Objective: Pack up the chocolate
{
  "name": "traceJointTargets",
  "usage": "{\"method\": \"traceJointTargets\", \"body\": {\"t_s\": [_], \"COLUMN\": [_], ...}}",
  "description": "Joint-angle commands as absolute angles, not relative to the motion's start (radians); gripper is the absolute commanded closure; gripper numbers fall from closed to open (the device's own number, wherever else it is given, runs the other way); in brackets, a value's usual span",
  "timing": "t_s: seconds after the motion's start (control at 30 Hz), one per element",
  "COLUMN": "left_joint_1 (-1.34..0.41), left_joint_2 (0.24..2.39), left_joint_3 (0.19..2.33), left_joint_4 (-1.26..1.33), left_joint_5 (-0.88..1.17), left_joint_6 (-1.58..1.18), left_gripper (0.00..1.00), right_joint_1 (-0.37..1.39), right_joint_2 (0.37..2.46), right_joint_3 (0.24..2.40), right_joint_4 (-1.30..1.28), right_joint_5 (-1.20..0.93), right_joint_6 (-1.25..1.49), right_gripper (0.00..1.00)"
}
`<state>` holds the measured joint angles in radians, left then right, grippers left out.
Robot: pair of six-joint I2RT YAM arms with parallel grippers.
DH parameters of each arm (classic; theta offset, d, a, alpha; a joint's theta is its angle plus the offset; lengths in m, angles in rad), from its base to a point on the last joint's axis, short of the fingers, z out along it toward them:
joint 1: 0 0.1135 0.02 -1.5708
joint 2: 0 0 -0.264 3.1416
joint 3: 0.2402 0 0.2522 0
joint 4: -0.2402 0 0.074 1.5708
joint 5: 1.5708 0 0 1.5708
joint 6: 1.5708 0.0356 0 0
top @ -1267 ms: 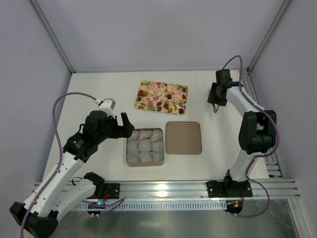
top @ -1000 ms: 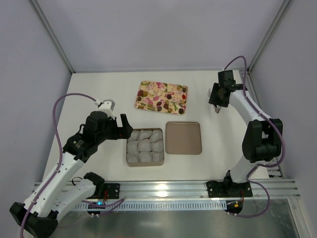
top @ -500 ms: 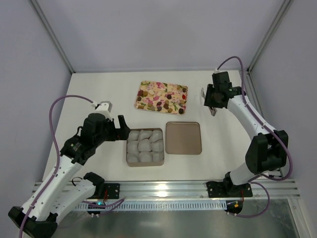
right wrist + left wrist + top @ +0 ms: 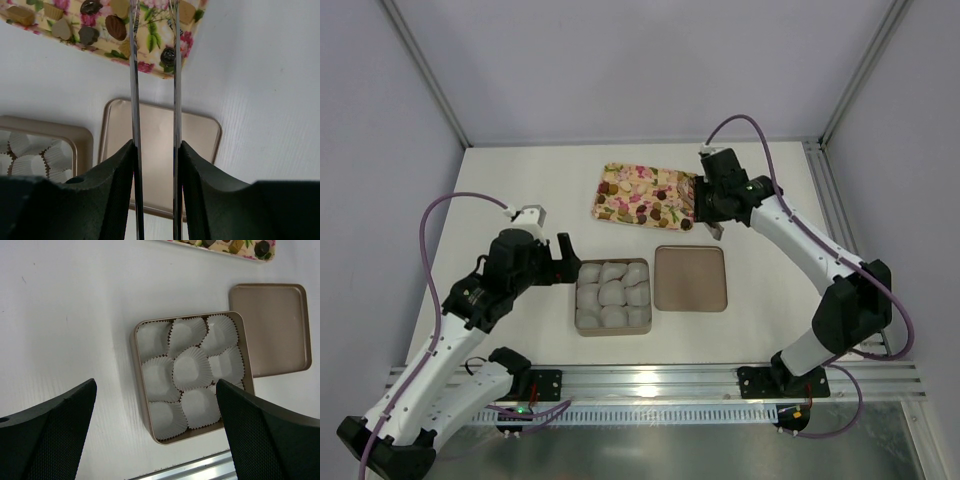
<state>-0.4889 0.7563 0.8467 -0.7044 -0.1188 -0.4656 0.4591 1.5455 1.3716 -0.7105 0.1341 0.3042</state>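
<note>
The chocolate, several small dark, tan and cream bonbons [image 4: 116, 27], lies on the flower-print tray [image 4: 647, 195], whose right end also shows in the right wrist view [image 4: 150, 37]. My right gripper [image 4: 705, 212] hangs over that end, shut on metal tongs [image 4: 133, 75]. The two tong blades stand apart, with a dark bonbon [image 4: 167, 56] by the right blade. The square brown box [image 4: 578, 300] holds white paper cups [image 4: 190, 370] with no bonbons in them. My left gripper [image 4: 563, 262] is open and empty at the box's left side, above it in the left wrist view [image 4: 156, 385].
The box's flat brown lid [image 4: 690, 278] lies right of the box, below the tray; it also shows in the left wrist view [image 4: 270, 327] and the right wrist view [image 4: 200, 145]. A metal rail [image 4: 650, 380] runs along the near edge.
My right arm has swung left from the table's right side to the tray's right end, carrying the tongs. My left arm has barely shifted.
</note>
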Motion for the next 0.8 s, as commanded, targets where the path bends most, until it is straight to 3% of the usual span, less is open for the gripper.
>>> {"method": "traceJointTargets", "body": {"t_s": [0.0, 0.77], "left_joint_1": [-0.485, -0.485], "left_joint_2": [0.744, 0.747], "left_joint_3": [0.842, 0.838], "left_joint_4": [-0.706, -0.709], "left_joint_5": [-0.147, -0.161], "left_joint_6": [-0.472, -0.474], "left_gripper": [0.0, 0.0], "right_joint_1": [0.506, 0.575], "right_joint_2": [1.598, 1.851], "right_joint_3": [1.459, 1.634], "right_joint_4": [-0.712, -0.739], "right_joint_5": [0.149, 0.158], "right_joint_6": [0.305, 0.272], "right_gripper": [0.58, 0.58]}}
